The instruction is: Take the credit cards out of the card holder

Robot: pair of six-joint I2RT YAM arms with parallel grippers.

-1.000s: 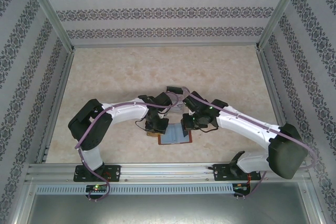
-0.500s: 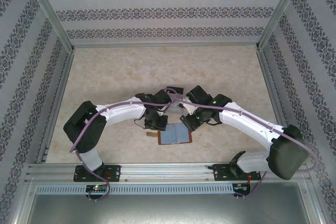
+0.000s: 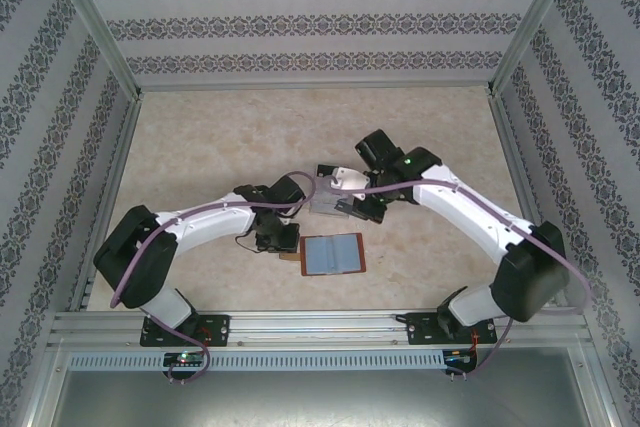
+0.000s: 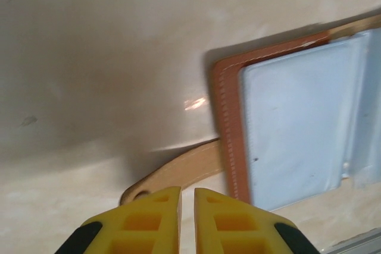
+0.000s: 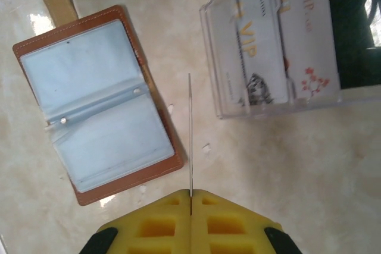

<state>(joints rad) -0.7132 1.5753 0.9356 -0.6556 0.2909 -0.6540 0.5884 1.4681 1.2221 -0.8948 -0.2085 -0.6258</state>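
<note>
One credit card edge-on (face unseen), card holder open

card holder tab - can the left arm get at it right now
Probably yes. The left gripper sits right at the tab of the card holder, with nothing lying between them. Its jaws stand only slightly apart, so they may need to open wider first.

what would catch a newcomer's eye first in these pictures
The right gripper pinches a thin credit card edge-on over the beige marbled table. Left of it in the right wrist view, the reddish-brown leather card holder lies open flat, its blue-grey pockets looking empty. Right of it, a clear plastic tray holds VIP-printed cards.
</note>
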